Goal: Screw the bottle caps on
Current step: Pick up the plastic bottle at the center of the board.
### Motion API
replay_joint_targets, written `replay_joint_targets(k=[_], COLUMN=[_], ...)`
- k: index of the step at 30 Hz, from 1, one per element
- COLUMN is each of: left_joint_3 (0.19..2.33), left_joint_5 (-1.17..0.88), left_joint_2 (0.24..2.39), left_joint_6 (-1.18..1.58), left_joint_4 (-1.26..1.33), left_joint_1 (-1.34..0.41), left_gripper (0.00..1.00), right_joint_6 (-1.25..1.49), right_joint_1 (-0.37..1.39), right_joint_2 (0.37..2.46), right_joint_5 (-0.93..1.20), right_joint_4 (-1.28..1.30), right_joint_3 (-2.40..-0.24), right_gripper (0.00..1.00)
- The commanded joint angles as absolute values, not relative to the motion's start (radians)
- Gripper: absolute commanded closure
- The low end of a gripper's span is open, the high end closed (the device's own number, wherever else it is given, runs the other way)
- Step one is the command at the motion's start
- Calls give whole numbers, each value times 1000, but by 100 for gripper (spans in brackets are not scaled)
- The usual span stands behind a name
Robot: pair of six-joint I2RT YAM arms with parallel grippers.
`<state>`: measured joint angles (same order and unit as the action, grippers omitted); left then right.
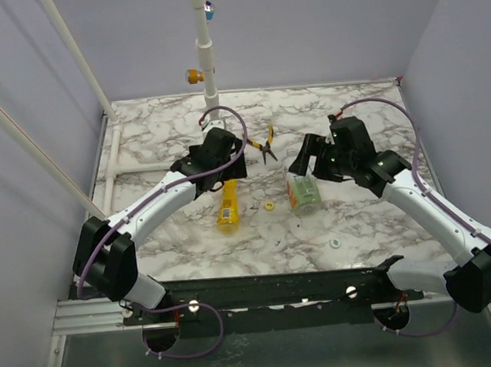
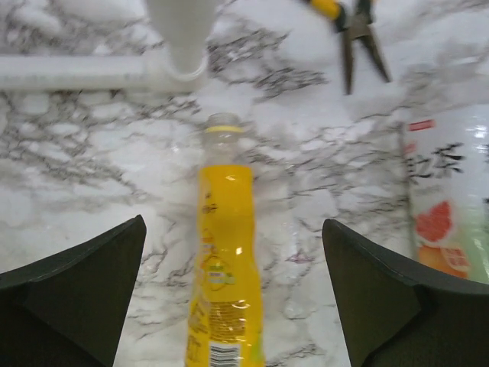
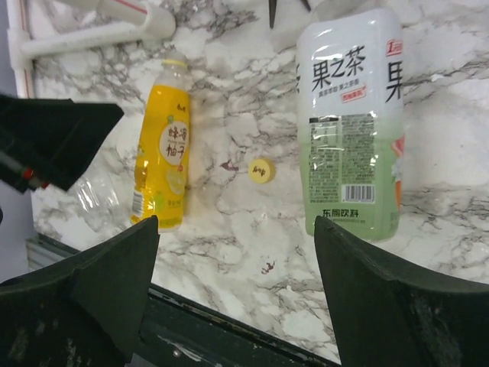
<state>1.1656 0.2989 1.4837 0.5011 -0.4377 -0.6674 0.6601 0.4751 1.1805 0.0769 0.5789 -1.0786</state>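
Top view: fixed, high, behind near edge of table (image 1: 183, 256), looks down and forward, far off, whole top in frame.
Left wrist: low, close, looks along yellow bottle (image 2: 224, 267) toward pliers (image 2: 355, 38).
Right wrist: higher, looks obliquely across table middle, near-edge rail at frame bottom.
All three share yellow bottle, labelled bottle (image 3: 351, 122), pliers.
Top and right wrist share yellow cap (image 3: 261, 170).

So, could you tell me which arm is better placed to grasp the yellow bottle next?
Left, probably. The left fingers stand open either side of the yellow bottle, which lies centred below them. The right fingers are open over by the green-labelled bottle, further off.
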Motion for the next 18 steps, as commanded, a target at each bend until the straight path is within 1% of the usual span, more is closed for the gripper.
replay_joint_targets(k=[1, 6, 10, 14, 15, 17, 18], left_joint_3=[1102, 1112, 1119, 1118, 1118, 1116, 1109], left_joint_5=[233, 113, 46, 30, 26, 27, 31], left_joint_2=[1557, 1639, 1718, 1765, 1769, 1762, 1752], left_joint_6=[550, 533, 538, 564, 564, 565, 558], left_joint_4=[-532, -483, -468, -464, -461, -456, -451], left_joint_1=[-610, -573, -562, -546, -545, -545, -545], left_gripper=[1, 1, 7, 27, 35, 55, 57], right_joint_6=[639, 650, 640, 603, 591, 570, 562], right_joint_1=[571, 666, 725, 748, 750, 754, 756], right_joint_2=[1234, 1293, 1346, 1415, 1428, 1456, 1466], right_joint_5=[-34, -78, -108, -108, -109, -103, -105], right_joint_4=[609, 611, 621, 622, 627, 629, 630], right_joint_3=[-1098, -1115, -1146, -1177, -1185, -1197, -1200], right_gripper=[15, 16, 17, 19, 20, 23, 25])
